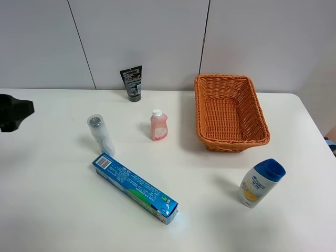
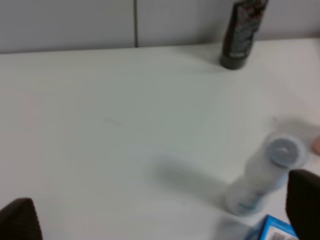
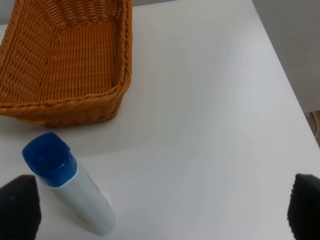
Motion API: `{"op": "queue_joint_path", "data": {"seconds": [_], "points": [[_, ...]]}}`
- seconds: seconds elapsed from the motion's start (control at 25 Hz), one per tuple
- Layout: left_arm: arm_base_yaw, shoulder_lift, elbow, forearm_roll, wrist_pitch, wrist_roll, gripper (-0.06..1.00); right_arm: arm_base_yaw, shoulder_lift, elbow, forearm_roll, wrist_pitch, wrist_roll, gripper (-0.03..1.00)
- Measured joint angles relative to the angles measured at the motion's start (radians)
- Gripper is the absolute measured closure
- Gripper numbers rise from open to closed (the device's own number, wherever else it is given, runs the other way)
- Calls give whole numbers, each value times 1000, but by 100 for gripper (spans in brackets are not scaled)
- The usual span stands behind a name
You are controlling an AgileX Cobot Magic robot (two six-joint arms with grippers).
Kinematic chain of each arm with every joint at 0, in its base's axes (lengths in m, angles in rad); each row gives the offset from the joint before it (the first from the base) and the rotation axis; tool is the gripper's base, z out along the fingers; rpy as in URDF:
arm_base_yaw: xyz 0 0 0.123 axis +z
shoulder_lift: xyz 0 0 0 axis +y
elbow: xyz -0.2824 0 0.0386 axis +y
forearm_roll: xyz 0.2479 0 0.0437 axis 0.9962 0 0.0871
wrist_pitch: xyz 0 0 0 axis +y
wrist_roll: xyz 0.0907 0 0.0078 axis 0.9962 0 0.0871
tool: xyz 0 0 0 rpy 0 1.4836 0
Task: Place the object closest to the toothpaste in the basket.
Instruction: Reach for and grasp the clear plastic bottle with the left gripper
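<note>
Left wrist view: left gripper (image 2: pixel 160 212) spread wide, empty, near the clear bottle (image 2: pixel 265 175). Standing slim beside the toothpaste (image 1: pixel 135 188), it may topple if a finger clips it

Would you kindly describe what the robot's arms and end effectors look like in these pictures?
Little shows. The left arm appears in the overhead view only as a matte black, blocky shape at the picture's edge. The left end effector has dark, rounded fingertips. The right end effector has black fingertips with a finely dimpled surface. No cables, markings or sleeves are visible.
</note>
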Motion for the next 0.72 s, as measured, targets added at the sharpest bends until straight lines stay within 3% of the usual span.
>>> {"op": "queue_joint_path", "data": {"seconds": [0.2, 0.36, 0.72], "points": [[-177, 127, 6, -2, -71, -38, -5, 0, 0, 0, 0, 0, 0, -3], [-290, 218, 73, -5, -188, -55, -5, 0, 0, 0, 0, 0, 0, -3], [-318, 427, 174, -6, -545, -57, -5, 0, 0, 0, 0, 0, 0, -3]]}}
